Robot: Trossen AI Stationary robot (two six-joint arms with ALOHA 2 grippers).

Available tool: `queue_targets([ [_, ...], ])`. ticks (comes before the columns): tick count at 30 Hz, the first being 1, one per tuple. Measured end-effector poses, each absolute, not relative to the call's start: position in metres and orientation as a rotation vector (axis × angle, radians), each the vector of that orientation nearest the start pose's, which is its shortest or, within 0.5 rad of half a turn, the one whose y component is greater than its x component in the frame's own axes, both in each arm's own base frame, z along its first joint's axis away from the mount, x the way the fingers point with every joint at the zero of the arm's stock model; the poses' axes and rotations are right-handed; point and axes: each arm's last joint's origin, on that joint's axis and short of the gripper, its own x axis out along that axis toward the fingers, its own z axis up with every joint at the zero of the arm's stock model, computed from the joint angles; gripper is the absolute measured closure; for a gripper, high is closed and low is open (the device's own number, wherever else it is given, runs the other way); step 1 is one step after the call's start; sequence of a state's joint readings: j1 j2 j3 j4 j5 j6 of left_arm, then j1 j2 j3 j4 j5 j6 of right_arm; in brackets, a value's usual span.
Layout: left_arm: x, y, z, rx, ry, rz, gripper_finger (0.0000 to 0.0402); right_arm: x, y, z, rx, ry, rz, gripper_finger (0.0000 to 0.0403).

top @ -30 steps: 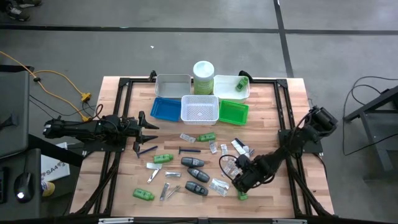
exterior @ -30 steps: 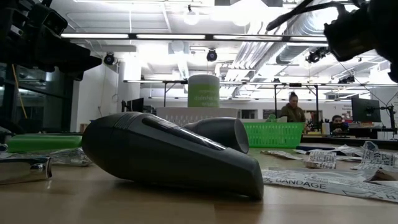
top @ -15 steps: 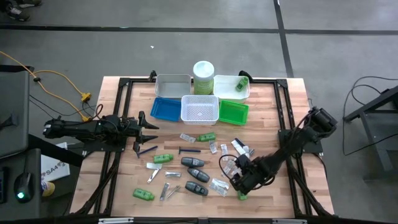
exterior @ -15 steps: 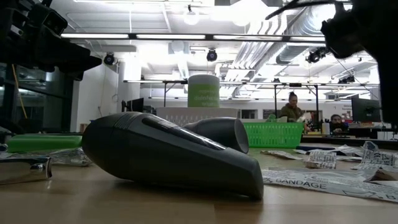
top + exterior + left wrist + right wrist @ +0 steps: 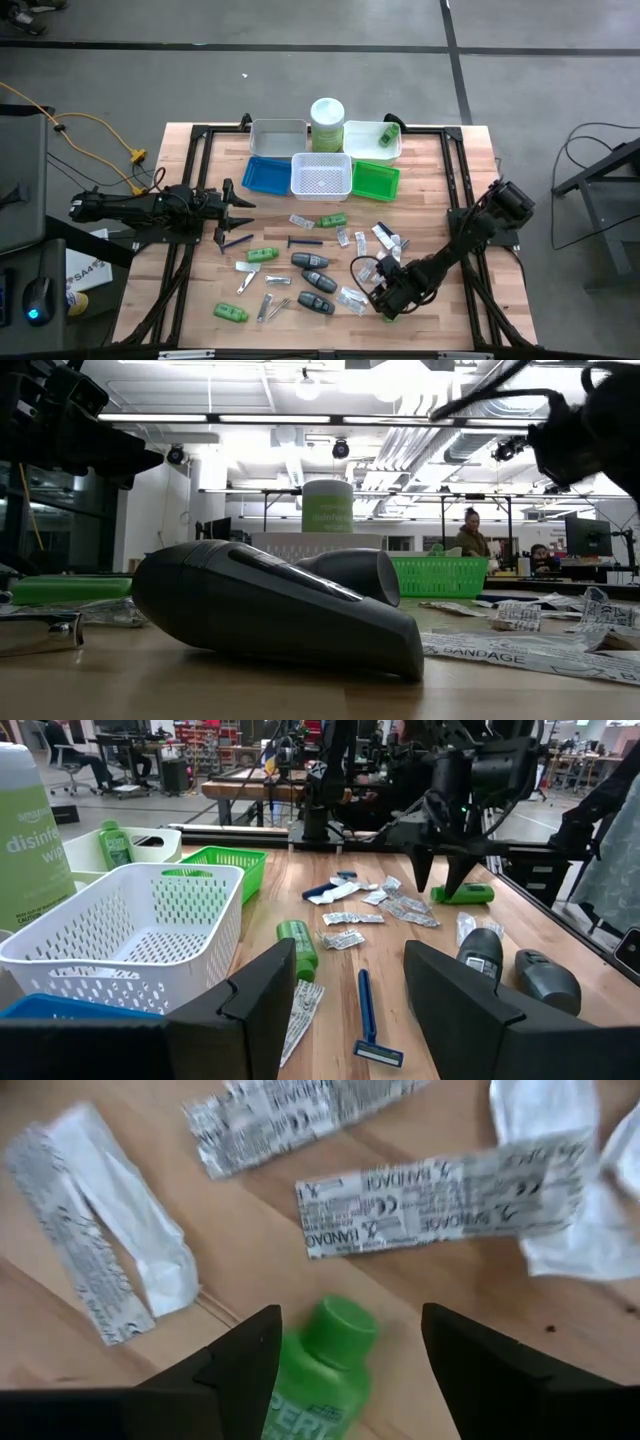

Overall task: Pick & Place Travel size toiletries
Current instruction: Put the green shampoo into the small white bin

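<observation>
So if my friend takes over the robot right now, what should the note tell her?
Right gripper: open, low over a green bottle near the table's front right; nothing held.
Left gripper: open and empty, waiting at the table's left side.
Done: one green bottle lies in the white tray at the back.
Left: green bottles, grey cases, a blue razor, bandage packets and metal clippers lie scattered on the wood. The white basket looks empty.
</observation>
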State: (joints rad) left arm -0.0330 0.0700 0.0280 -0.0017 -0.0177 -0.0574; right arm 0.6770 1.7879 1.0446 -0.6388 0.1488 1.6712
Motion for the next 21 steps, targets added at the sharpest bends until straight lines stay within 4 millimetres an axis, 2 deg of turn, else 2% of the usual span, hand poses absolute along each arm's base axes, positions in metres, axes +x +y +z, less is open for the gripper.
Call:
queue_targets([
  [7,0.1005,-0.0028,0.1674,-0.056,0.044,-0.014,0.0213,0.251,0.1966,0.1372,0.846,1.235,-0.676,0.0168],
  [21,0.1005,-0.0028,0.1674,-0.056,0.044,-0.014,0.0213,0.2457,0.1931,0.1401,0.817,1.304,-0.677,0.0168],
])
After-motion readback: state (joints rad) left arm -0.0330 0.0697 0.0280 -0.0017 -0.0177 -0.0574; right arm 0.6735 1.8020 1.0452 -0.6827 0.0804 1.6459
